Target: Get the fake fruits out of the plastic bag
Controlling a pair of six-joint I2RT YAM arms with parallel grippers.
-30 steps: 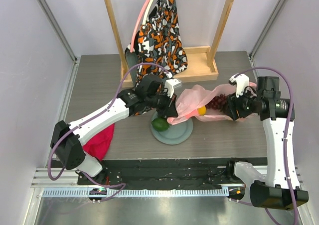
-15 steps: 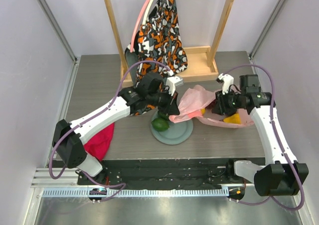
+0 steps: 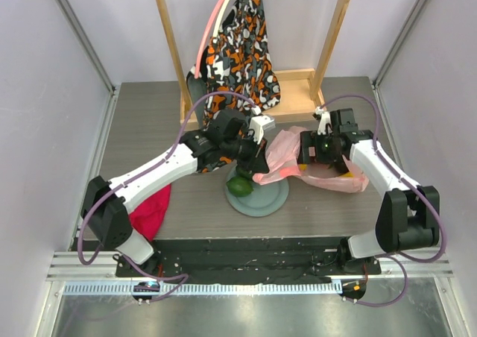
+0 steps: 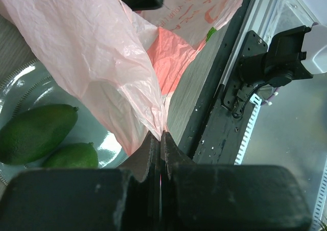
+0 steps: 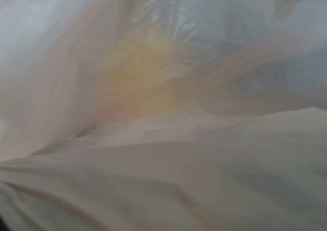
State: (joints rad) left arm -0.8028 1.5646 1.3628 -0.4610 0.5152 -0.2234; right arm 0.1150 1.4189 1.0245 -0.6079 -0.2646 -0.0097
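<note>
Top view: the right tool (image 3: 308,149) has swung in from the frame's right side to centre and is now nosed into the plastic bag (image 3: 285,160), which lies on the worktop (image 3: 149,121) just right of the plate (image 3: 272,200). Left wrist: the left tool (image 4: 161,143) is pressed together, clamped on the bag's pink edge at bottom centre, with two green fake fruits (image 4: 38,131) already on the plate at lower left. Right wrist: only pink film fills the frame and I cannot tell whether that tool is apart or together, but an orange-yellow fruit (image 5: 138,83) seems to glow through at upper centre, so the reach for it looks begun, not finished.
</note>
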